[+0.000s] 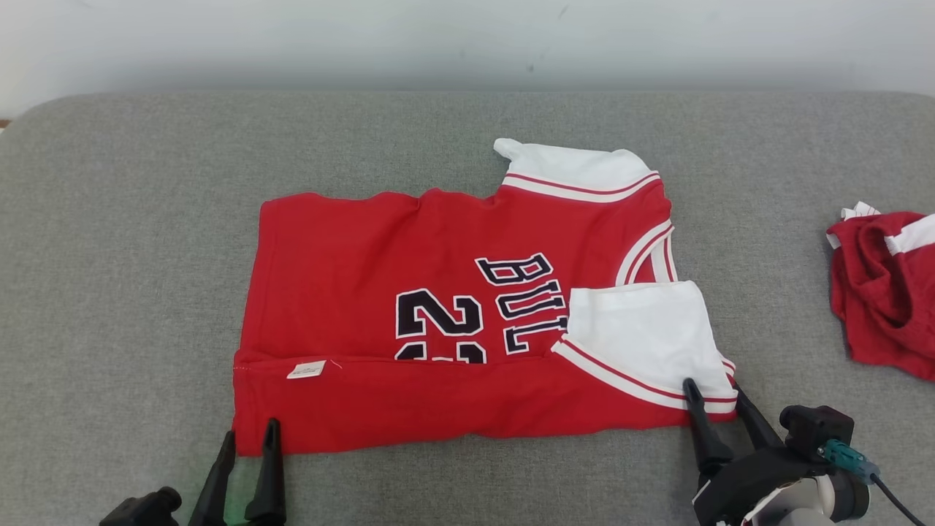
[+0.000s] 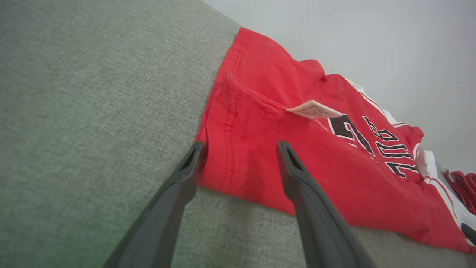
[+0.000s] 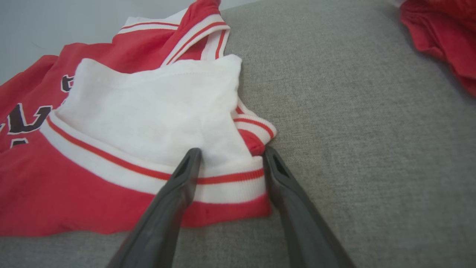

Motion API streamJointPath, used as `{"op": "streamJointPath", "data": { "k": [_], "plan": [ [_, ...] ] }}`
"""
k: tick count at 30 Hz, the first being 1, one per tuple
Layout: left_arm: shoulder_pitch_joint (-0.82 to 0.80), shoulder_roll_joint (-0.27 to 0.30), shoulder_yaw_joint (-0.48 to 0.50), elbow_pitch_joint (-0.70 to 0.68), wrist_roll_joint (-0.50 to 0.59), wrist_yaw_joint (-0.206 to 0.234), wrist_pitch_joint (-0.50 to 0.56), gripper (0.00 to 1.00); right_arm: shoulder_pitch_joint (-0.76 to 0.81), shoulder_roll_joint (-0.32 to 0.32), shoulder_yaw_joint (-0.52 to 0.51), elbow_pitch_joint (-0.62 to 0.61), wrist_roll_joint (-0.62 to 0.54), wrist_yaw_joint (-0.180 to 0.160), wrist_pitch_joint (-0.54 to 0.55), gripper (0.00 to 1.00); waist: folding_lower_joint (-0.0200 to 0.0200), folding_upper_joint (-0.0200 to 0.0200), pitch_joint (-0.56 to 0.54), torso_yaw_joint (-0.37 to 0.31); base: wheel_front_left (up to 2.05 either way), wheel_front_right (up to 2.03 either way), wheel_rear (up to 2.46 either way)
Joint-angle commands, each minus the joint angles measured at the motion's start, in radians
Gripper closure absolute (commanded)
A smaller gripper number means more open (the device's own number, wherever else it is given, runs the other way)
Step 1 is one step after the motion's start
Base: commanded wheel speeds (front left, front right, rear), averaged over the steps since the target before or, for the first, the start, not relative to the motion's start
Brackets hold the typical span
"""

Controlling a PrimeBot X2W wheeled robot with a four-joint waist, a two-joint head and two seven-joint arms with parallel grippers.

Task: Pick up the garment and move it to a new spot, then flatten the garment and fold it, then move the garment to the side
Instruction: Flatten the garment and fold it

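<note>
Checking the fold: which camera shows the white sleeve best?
Right wrist view: the white sleeve lies close and large. Head view shows it smaller, from above; left wrist view, a far sliver.

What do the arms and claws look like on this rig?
Both alike: the left claw and right claw each have two long, slim, matte black fingers tapering to a point, with a slotted hollow near the tip. The right wrist has a black housing over a pale grey cuff, plus a teal connector feeding a thin black cable. No markings visible.
</note>
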Motion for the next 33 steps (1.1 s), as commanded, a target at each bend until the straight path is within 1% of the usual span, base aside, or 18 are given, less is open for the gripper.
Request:
{"op": "streamJointPath", "data": {
  "k": [1,3,6,9,11,12,15,16,17,18,19,20,22,29,33],
  "plan": [
    [-0.009,0.001,-0.002,0.012,-0.014,0.000,-0.003,0.00,0.002,-0.004,0.006,-0.002,0.006,-0.001,0.000,0.11,0.0000,0.0000,0.004,-0.002,0.00,0.00,0.00],
    [-0.015,0.001,0.003,0.023,-0.020,0.000,-0.003,0.00,0.001,-0.003,0.010,-0.004,0.007,-0.001,0.000,0.04,0.0000,0.0000,0.007,-0.005,0.00,0.00,0.00],
    [-0.031,0.002,0.006,0.047,-0.024,0.000,-0.003,0.00,0.002,-0.001,0.018,-0.007,0.005,-0.001,0.000,0.04,0.0000,0.0000,0.014,-0.009,0.00,0.00,0.00],
    [-0.040,0.003,-0.002,0.070,-0.028,0.000,-0.003,0.00,-0.004,-0.007,0.029,-0.007,0.014,-0.001,0.000,0.07,0.0000,0.0000,0.020,-0.014,0.00,0.00,0.00],
    [-0.050,0.008,0.005,0.072,-0.030,0.000,-0.003,0.00,-0.008,-0.010,0.035,-0.009,0.020,-0.001,0.000,0.15,0.0000,0.0000,0.025,-0.017,0.00,0.00,0.00],
    [-0.052,0.007,0.010,0.073,-0.031,0.000,-0.003,0.00,-0.009,-0.010,0.039,-0.007,0.024,-0.001,0.000,0.15,0.0000,0.0000,0.026,-0.018,0.00,0.00,0.00],
    [-0.054,0.008,0.001,0.077,-0.033,0.000,-0.003,0.00,-0.013,-0.013,0.053,-0.003,0.035,-0.001,0.001,0.27,0.0000,0.0000,0.030,-0.021,0.00,0.00,0.00],
    [-0.055,0.009,-0.003,0.077,-0.034,0.000,-0.003,0.05,-0.013,-0.013,0.059,-0.002,0.037,-0.001,0.001,0.29,0.0000,0.0000,0.031,-0.022,0.00,0.00,0.00],
    [-0.056,0.011,-0.010,0.079,-0.035,0.000,-0.002,0.39,-0.015,-0.014,0.064,-0.001,0.040,-0.001,0.001,0.38,0.0000,0.0000,0.032,-0.023,0.00,0.00,0.00],
    [-0.057,0.013,-0.016,0.080,-0.037,0.000,-0.001,0.73,-0.016,-0.012,0.069,0.000,0.047,-0.001,0.001,0.52,0.0000,0.0000,0.033,-0.023,0.00,0.00,0.00],
    [-0.057,0.015,-0.019,0.080,-0.040,0.000,-0.001,0.93,-0.018,-0.013,0.076,0.003,0.050,-0.001,0.001,0.56,0.0000,0.0000,0.033,-0.024,0.00,0.00,0.00],
    [-0.058,0.016,-0.021,0.079,-0.044,0.000,-0.001,1.00,-0.019,-0.015,0.082,0.005,0.054,-0.001,0.001,0.67,0.0000,0.0000,0.033,-0.024,0.00,0.00,0.00],
    [-0.058,0.017,-0.025,0.073,-0.049,0.000,-0.002,1.00,-0.021,-0.018,0.091,0.010,0.064,-0.001,0.001,1.00,0.0000,0.0000,0.032,-0.024,0.00,0.00,0.00],
    [-0.054,0.025,-0.035,0.066,-0.060,0.000,-0.002,1.00,-0.025,-0.026,0.098,0.018,0.088,-0.001,0.001,1.00,0.0000,0.0000,0.027,-0.023,0.00,0.00,0.00],
    [-0.031,0.029,-0.040,0.078,-0.068,0.000,-0.002,1.00,-0.010,-0.029,0.098,0.019,0.096,-0.001,0.000,1.00,0.0000,0.0000,0.005,-0.023,0.00,0.00,0.00]
  ]
}}
